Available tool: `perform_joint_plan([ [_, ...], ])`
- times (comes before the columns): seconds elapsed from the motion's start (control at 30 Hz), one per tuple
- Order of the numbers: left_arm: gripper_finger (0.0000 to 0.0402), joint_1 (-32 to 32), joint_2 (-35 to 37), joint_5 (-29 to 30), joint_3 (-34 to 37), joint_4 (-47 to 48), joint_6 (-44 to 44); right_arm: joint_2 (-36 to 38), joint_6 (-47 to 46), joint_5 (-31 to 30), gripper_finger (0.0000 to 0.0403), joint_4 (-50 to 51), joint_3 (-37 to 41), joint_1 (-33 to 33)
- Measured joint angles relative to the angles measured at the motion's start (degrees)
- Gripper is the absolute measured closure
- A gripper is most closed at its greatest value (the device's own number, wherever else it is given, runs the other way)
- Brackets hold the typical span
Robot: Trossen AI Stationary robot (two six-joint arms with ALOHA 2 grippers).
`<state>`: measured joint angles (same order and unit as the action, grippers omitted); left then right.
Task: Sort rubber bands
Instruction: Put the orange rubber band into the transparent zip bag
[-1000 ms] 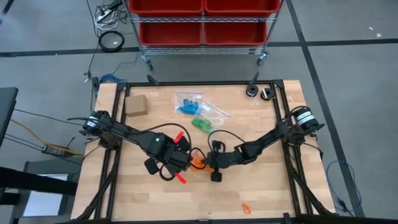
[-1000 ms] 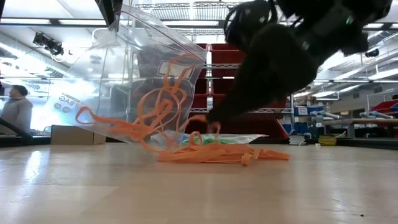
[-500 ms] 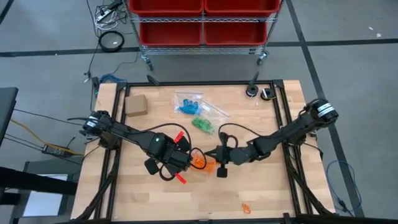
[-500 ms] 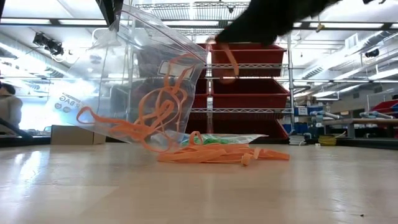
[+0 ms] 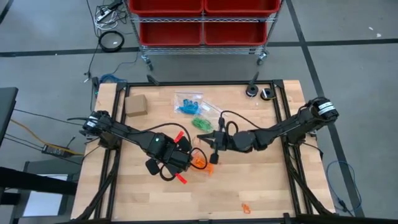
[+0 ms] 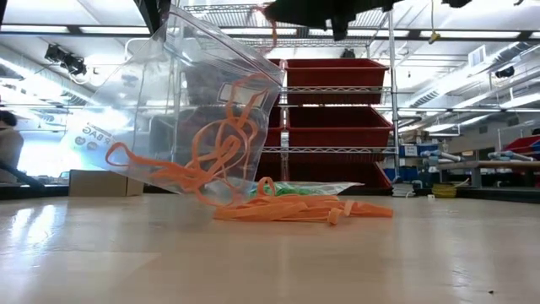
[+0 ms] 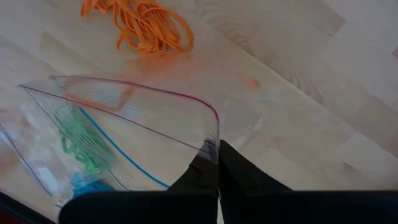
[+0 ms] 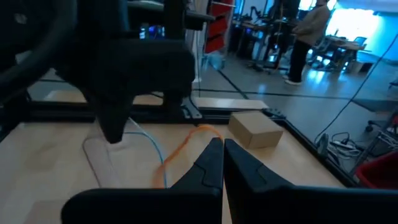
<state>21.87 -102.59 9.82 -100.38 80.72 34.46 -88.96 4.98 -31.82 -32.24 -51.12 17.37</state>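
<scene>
Right claw (image 5: 213, 142) risen, pinching orange band (image 8: 180, 151), arm outstretched

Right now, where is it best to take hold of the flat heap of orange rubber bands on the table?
Probably pinch the heap at its end farthest from the clear bag, coming straight down. The heap lies flat and low on the table, giving little to catch from the side, and the left gripper holds the bag tilted beside its other end.
</scene>
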Motion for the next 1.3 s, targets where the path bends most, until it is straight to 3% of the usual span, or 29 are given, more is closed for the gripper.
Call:
perform_joint_plan([
  [0.5, 0.0401, -0.11, 0.0, -0.02, 0.0, -0.12, 1.07, -13.15, 3.03, 3.64, 0.0403, 1.0, -10.98, 0.01],
  [0.67, 0.0401, -0.08, 0.0, -0.02, 0.0, -0.13, 1.01, -14.13, 1.82, 4.2, 0.0403, 7.61, -13.29, 1.32],
  [0.83, 0.0401, -0.09, -0.02, -0.02, 0.0, -0.01, 0.85, -13.23, -5.55, 12.72, 0.0402, 17.93, -13.64, 1.66],
  [0.9, 0.0401, -0.12, -0.09, -0.02, 0.01, -0.09, 0.83, -12.86, -8.27, 13.51, 0.0396, 22.58, -13.73, 1.77],
  [1.03, 0.0401, -0.09, 0.02, 0.0, 0.0, -0.27, 0.66, -12.03, -8.95, 8.35, 0.0357, 25.51, -13.48, 3.6],
  [1.3, 0.0401, -0.07, 0.09, 0.0, -0.07, -0.23, 0.42, -5.8, -8.62, 1.46, 0.0232, 29.92, -13.48, 6.5],
])
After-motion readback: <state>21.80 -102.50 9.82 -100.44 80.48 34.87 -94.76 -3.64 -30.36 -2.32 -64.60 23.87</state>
